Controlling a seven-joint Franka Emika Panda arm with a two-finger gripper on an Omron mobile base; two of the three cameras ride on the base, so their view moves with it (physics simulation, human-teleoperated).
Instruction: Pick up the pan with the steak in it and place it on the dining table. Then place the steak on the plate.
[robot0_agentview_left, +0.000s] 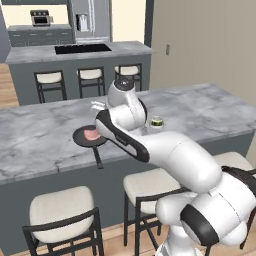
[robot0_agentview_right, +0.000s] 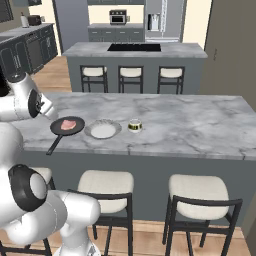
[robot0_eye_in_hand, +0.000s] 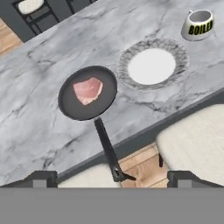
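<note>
Since the pan already rests on the marble desk beside the plate, the first half of the task is judged done; notes are set down view by view.

Left base view, pan: the pan (robot0_agentview_left: 89, 136) is seen on the dining desk (robot0_agentview_left: 30, 140) near its front edge, handle run out over the edge toward the stools.
Left base view, steak: the steak (robot0_agentview_left: 91, 134) is seen lying flat inside the pan, partly screened by the white arm.
Left base view, cup: a small open white cup is noted just past the arm.

Right base view, layout: pan (robot0_agentview_right: 67, 126), plate (robot0_agentview_right: 103, 129) and cup (robot0_agentview_right: 134, 125) are ranged in a row along the desk; pan and plate sit just beside each other, not overlapping.
Right base view, steak: the steak (robot0_agentview_right: 69, 124) is seen in the pan; the plate is bare.

Hand view, pincer: the pincer (robot0_eye_in_hand: 112, 179) is held above the desk's front edge with its tips spread wide, nothing between them; the pan handle's end lies between the tips but below them.
Hand view, steak: the steak (robot0_eye_in_hand: 88, 90) is seen slightly off-centre in the pan (robot0_eye_in_hand: 88, 93).
Hand view, plate: the plate (robot0_eye_in_hand: 152, 64) is seen empty, with a marked cup (robot0_eye_in_hand: 198, 24) beyond it.

Step in hand: the steak transfer is judged not yet begun.
Next move: a descent over the steak is called for, tips brought to straddle the slab, a grip closed on its edges, then a short carry across to the plate.
</note>
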